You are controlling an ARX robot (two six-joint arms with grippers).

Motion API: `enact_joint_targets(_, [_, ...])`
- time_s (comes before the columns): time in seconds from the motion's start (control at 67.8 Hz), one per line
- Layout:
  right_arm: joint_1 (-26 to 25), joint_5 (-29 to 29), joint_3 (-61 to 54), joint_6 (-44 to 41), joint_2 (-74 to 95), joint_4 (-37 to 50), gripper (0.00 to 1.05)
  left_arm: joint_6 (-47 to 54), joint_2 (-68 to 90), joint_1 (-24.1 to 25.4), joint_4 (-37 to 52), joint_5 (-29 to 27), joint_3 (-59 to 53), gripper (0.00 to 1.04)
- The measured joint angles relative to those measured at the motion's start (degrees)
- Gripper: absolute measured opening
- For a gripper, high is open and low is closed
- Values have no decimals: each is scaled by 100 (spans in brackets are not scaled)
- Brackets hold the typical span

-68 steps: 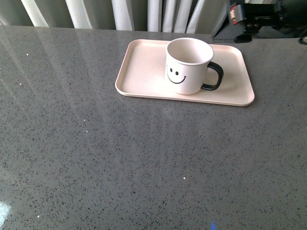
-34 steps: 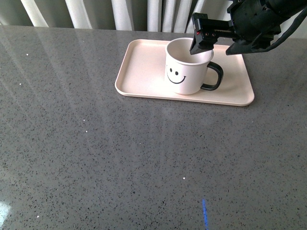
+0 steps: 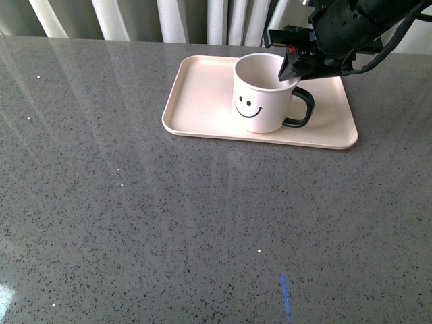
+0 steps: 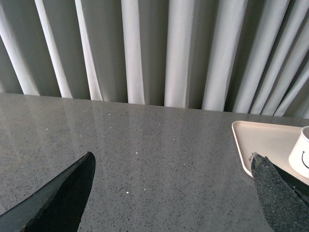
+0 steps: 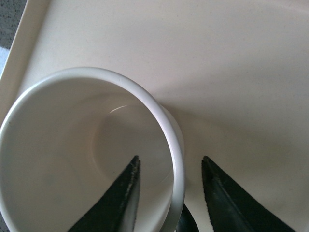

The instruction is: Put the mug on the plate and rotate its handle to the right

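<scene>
A white mug (image 3: 265, 94) stands on the plate (image 3: 202, 94), handle (image 3: 305, 108) pointing right. The right tool (image 5: 170, 164), open, straddles the mug's rim without gripping; the left tool (image 4: 172, 158) gapes wide, empty.

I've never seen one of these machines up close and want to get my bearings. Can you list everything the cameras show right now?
mug: one, cream-white with a black smiley face, upright on the plate.
handle: one, glossy black, on the mug, pointing right in the front view.
plate: one, pale pink, on the far part of the table, right of centre.
table: one, grey speckled, under everything.
curtain: white pleated folds, behind the table's far edge.
left gripper: one, black, open, above the table, outside the front view.
right gripper: one, black, open, one finger inside the mug and one outside, at the handle side.
</scene>
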Motion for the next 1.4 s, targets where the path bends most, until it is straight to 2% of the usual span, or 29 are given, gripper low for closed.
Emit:
enact_joint_targets(0.133, [4, -20, 149, 28, 0, -107, 1, 0, 0, 0, 0, 0, 0, 95])
enact_joint_targets(0.487, [-129, -247, 439, -243, -31, -481, 2, 0, 0, 0, 0, 0, 0, 95])
enact_joint_targets(0.944, [-695, -1228, 990, -1803, 11, -1036, 2, 0, 0, 0, 0, 0, 0, 95])
enact_joint_targets(1.18, [-706, -1425, 1154, -2385, 348, -1217, 2, 0, 0, 0, 0, 0, 0, 95])
enact_joint_targets(1.401, [-634, -1469, 1427, -2527, 514, -1311, 2, 0, 0, 0, 0, 0, 0, 95])
